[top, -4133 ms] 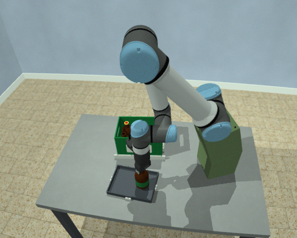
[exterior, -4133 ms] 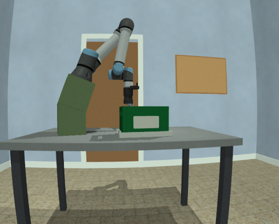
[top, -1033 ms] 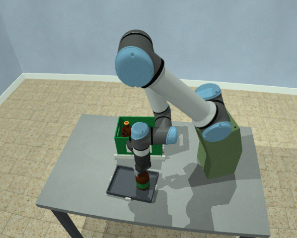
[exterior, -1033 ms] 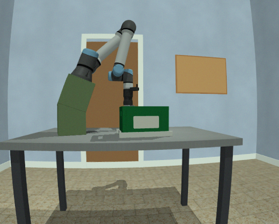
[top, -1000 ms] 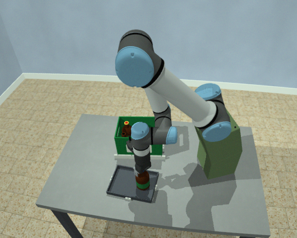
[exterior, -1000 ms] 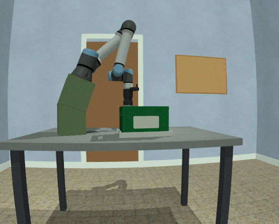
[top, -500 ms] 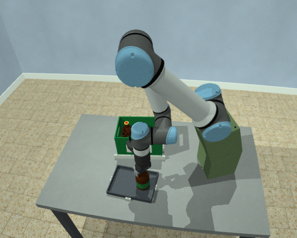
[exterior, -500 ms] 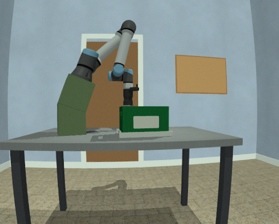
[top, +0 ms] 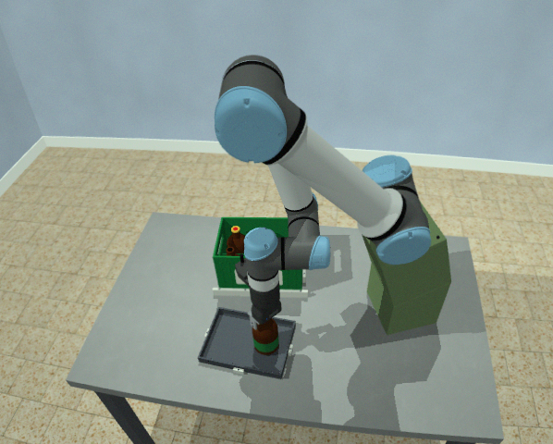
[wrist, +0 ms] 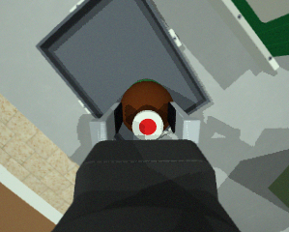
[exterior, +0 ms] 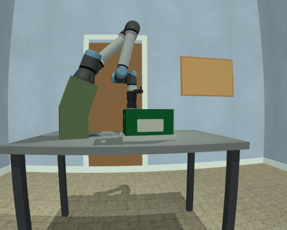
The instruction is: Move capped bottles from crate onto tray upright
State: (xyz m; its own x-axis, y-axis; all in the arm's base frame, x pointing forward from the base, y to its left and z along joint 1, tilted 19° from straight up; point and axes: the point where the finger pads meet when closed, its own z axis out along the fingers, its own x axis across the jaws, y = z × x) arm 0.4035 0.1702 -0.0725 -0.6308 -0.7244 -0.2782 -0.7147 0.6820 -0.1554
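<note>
A brown bottle (top: 266,338) (wrist: 143,96) with a green label band and a white cap with a red centre stands upright on the dark grey tray (top: 227,339) (wrist: 105,48), near its right edge. My gripper (top: 264,325) (wrist: 145,111) is open, with its fingers standing apart on either side of the bottle's neck. The green crate (top: 228,276) (exterior: 148,115) (wrist: 279,34) stands behind the tray. In it a bottle with a yellow cap (top: 236,229) and an open brown bottle (top: 229,249) show. In the exterior view the crate hides the tray and the fingers.
The arm's green pedestal (top: 411,287) (exterior: 74,111) stands on the table (top: 147,296) to the right of the crate. The crate rests on a pale base strip (top: 219,292) (exterior: 151,137). The tray lies near the table's front edge.
</note>
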